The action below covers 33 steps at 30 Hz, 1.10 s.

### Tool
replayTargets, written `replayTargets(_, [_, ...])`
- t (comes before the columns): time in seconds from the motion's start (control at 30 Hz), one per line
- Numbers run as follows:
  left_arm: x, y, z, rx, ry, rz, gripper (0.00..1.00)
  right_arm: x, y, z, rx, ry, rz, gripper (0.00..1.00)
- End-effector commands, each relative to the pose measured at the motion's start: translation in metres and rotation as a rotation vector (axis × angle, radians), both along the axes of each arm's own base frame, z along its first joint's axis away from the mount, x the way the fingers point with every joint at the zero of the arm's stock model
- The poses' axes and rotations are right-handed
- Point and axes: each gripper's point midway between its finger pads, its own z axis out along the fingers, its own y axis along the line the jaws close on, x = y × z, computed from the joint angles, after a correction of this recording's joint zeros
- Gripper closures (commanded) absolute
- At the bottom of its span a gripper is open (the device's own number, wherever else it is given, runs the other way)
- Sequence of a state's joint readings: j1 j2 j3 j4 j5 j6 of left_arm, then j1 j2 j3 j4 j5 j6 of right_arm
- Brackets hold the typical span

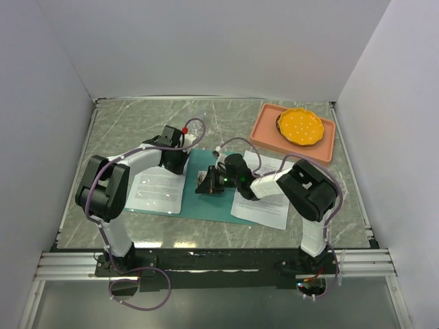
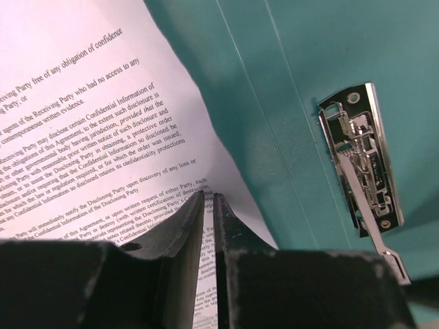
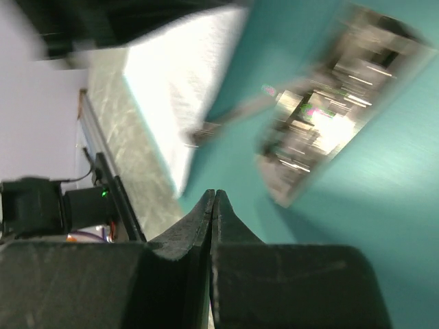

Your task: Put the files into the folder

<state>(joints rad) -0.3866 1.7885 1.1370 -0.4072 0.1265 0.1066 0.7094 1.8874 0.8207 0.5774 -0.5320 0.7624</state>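
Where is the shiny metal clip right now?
In the left wrist view, the metal clip sits on the right side, lying flat on the teal folder, a little way right of the printed sheet.

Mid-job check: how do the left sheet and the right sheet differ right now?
The left sheet lies on the left half of the folder, teal showing below it; the right sheet covers the right side, no teal past its outer edge. The left gripper points down at the left sheet's edge; nothing grips the right sheet, the right gripper being shut over bare teal by the clip. Both are white, densely printed, face up.
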Motion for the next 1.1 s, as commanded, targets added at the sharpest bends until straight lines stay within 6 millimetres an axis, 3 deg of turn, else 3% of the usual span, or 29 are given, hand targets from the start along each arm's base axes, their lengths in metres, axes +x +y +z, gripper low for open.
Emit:
replayTargets(0.0, [0.004,0.003,-0.003,0.008,-0.017,0.035,0.83,0.007,0.023,0.036,0.089,-0.172,0.050,1.00])
replayTargets(0.13, [-0.002,0.006,-0.009,0.016,-0.006,0.037,0.83,0.005,0.029,0.020,0.078,-0.127,0.036,1.00])
replayTargets(0.33, [-0.011,0.010,-0.013,0.028,0.012,0.020,0.84,0.017,0.038,0.012,0.054,-0.120,0.024,1.00])
replayTargets(0.53, [-0.020,0.015,-0.015,0.047,0.019,0.005,0.84,0.041,0.042,0.023,0.065,-0.156,-0.022,1.00])
replayTargets(0.93, [-0.043,0.025,-0.007,0.064,0.032,-0.043,0.85,0.102,0.026,0.043,0.063,-0.201,-0.119,1.00])
replayTargets(1.07, [-0.050,0.030,0.000,0.076,0.027,-0.044,0.85,0.107,0.029,0.044,0.054,-0.182,-0.098,1.00])
